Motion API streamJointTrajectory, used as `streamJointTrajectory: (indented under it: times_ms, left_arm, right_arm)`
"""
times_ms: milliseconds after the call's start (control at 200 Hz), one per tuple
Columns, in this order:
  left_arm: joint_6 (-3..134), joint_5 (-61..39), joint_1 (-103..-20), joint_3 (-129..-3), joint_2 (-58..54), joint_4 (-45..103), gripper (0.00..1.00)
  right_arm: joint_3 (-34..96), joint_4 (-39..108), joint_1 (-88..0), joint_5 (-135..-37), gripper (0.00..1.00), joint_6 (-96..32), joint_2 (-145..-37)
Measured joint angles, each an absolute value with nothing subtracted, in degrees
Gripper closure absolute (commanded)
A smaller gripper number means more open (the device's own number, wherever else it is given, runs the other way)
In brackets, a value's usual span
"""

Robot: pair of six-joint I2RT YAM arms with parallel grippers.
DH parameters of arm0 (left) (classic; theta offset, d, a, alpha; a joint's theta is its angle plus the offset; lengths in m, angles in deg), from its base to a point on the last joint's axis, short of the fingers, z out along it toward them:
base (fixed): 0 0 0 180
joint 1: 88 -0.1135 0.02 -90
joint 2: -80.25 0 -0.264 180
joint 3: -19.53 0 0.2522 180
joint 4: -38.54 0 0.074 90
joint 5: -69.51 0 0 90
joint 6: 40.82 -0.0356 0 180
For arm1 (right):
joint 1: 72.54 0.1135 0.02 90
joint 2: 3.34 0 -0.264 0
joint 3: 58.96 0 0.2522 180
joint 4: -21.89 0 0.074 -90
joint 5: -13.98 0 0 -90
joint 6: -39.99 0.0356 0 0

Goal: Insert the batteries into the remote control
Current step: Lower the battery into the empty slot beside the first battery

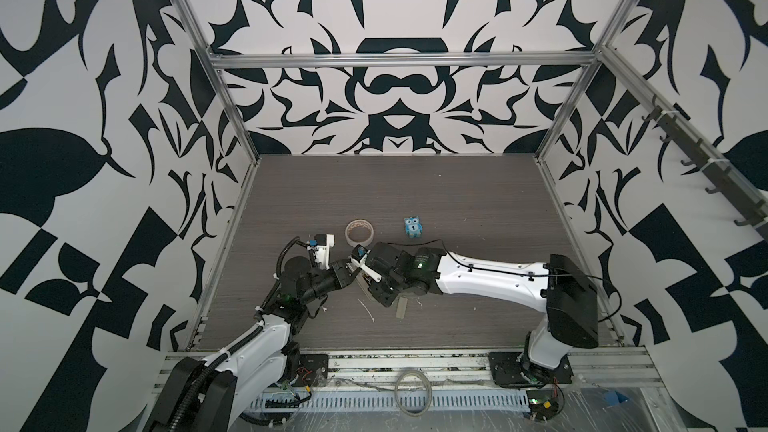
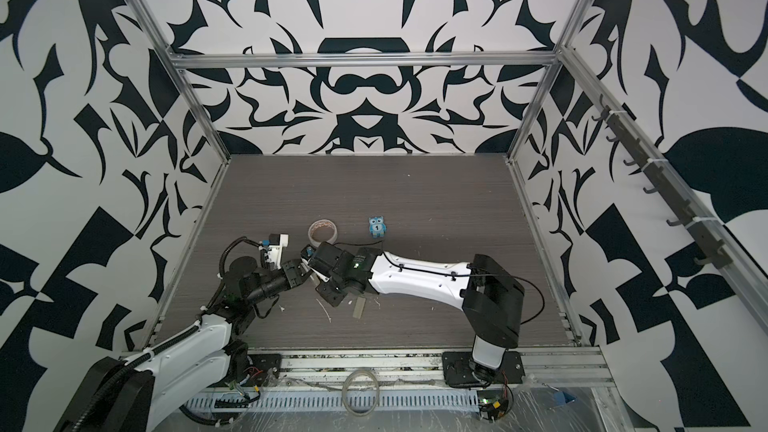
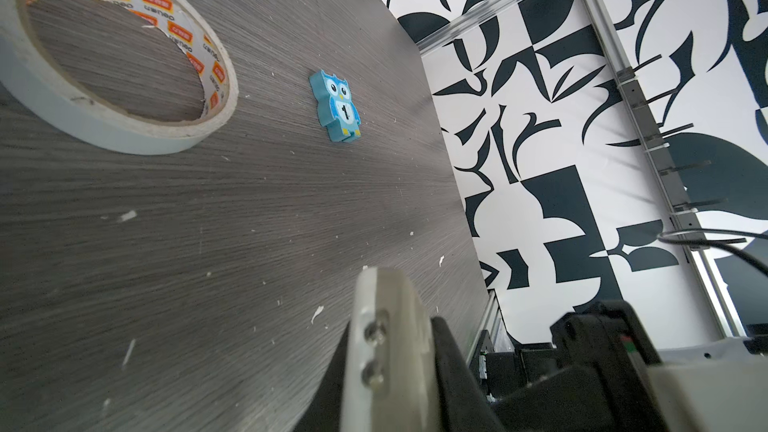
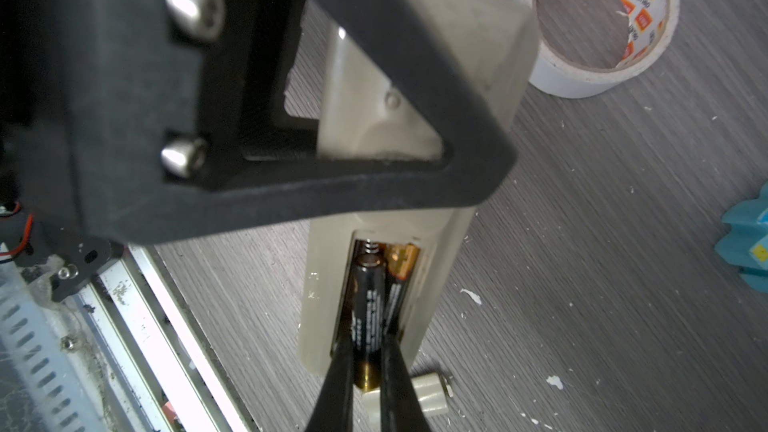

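Observation:
In the right wrist view the off-white remote control [image 4: 322, 305] lies back up, its battery bay uncovered. One black battery [image 4: 400, 280] sits in the bay with its gold end showing. My right gripper [image 4: 368, 336] is shut on the other battery [image 4: 368, 305], which lies along the free slot with its brass end sticking past the remote's end. A black finger [image 4: 374, 197] of my left gripper crosses the remote's far half. In the left wrist view the left gripper [image 3: 392, 347] is shut on the remote's edge [image 3: 399, 305]. Both grippers meet left of centre [image 1: 357, 278] in both top views.
A tape roll [image 1: 360, 232] and a blue owl figure [image 1: 412, 227] sit just behind the grippers. A small grey flat piece [image 1: 401, 308] lies on the wood table in front of the right wrist. White scraps dot the table. A metal rail [image 4: 166, 326] runs beside the remote.

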State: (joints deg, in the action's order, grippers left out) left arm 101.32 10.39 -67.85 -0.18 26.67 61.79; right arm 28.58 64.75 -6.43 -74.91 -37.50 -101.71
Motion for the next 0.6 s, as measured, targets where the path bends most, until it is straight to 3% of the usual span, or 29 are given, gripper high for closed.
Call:
streamJointTrajectory:
  times_ms: [200,600]
  left_arm:
    - [101.3,10.4,-67.9,-0.2,27.0,61.6,1.00]
    - [101.3,10.4,-67.9,-0.2,27.0,61.3,1.00]
  right_arm:
    - [29.3,65.0,-6.5,-75.0,1.00,-37.1,-102.3]
    - [29.7,65.2,-6.5,-75.1,0.89,-36.6,-102.7]
